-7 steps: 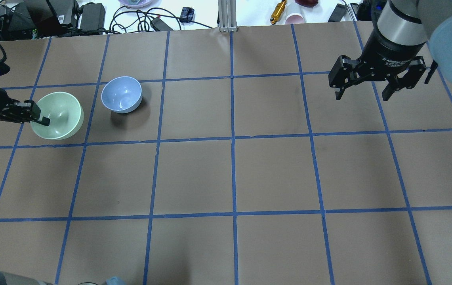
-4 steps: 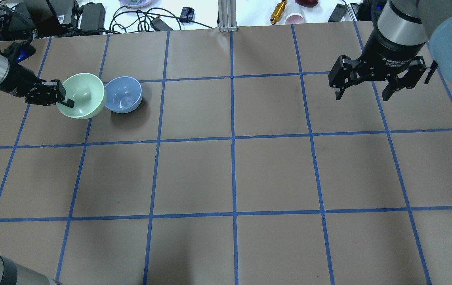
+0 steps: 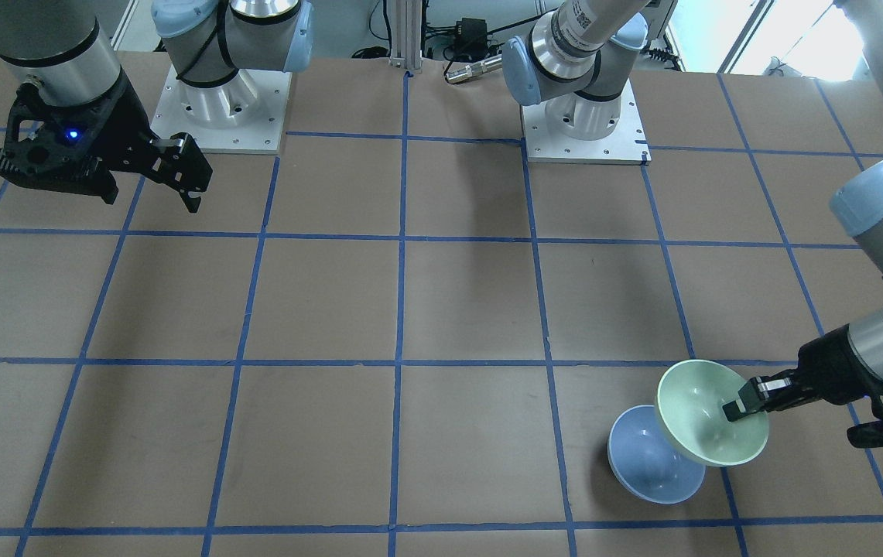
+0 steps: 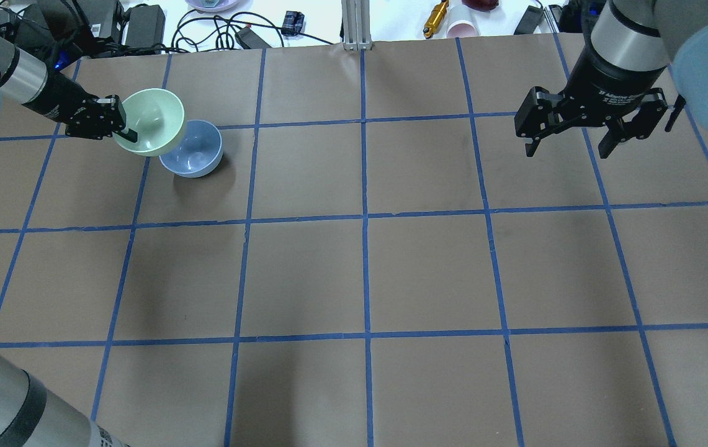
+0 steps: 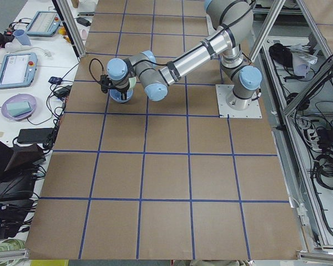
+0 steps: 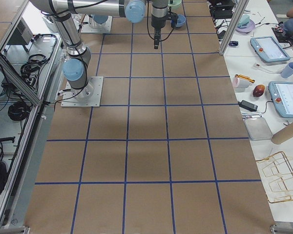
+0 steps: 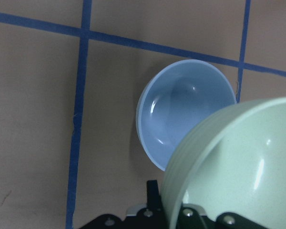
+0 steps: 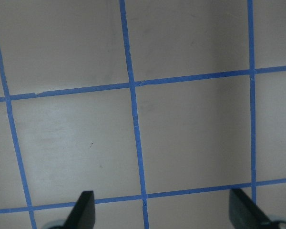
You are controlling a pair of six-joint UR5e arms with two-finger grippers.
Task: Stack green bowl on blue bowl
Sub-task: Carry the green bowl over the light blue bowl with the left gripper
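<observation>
My left gripper point(image 4: 119, 126) is shut on the rim of the pale green bowl point(image 4: 151, 121) and holds it in the air, tilted, overlapping the near-left edge of the light blue bowl point(image 4: 195, 152). The blue bowl sits upright on the brown table. In the front-facing view the green bowl point(image 3: 704, 422) hangs over the right part of the blue bowl point(image 3: 650, 464), held by the left gripper point(image 3: 743, 404). The left wrist view shows the green bowl point(image 7: 238, 167) close up, with the blue bowl point(image 7: 181, 109) below it. My right gripper point(image 4: 568, 143) is open and empty, high over the far right.
The table point(image 4: 366, 273) is brown paper with a blue tape grid. Cables, power bricks and small items point(image 4: 143, 22) lie beyond the far edge. The two arm bases point(image 3: 217, 100) stand at the robot's side.
My left gripper has carried the green bowl right and toward the far edge, until it overlaps the blue bowl. The right arm has not moved.
</observation>
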